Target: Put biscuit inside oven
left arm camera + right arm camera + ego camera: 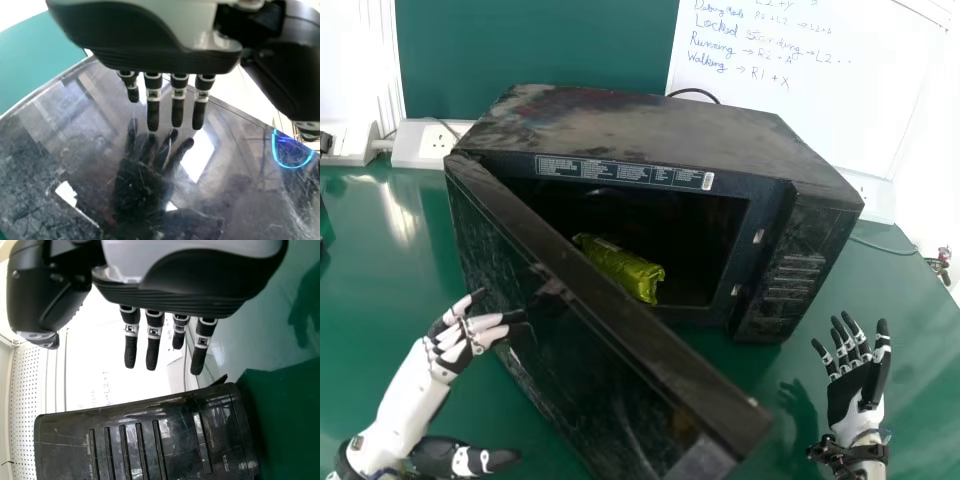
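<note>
Left robot hand [454, 348], right robot hand [850, 388] wide; crinkled, glossy green packet [620, 268] inside scuffed oven [640, 125].

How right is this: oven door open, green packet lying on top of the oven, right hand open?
Packet location is wrong. Head view shows the green packet inside the oven. Door open and right hand open are correct.

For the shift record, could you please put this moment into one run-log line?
biscuit packet: inside oven | door: open | left hand: open, near door's outer face | right hand: open, right of door
</note>
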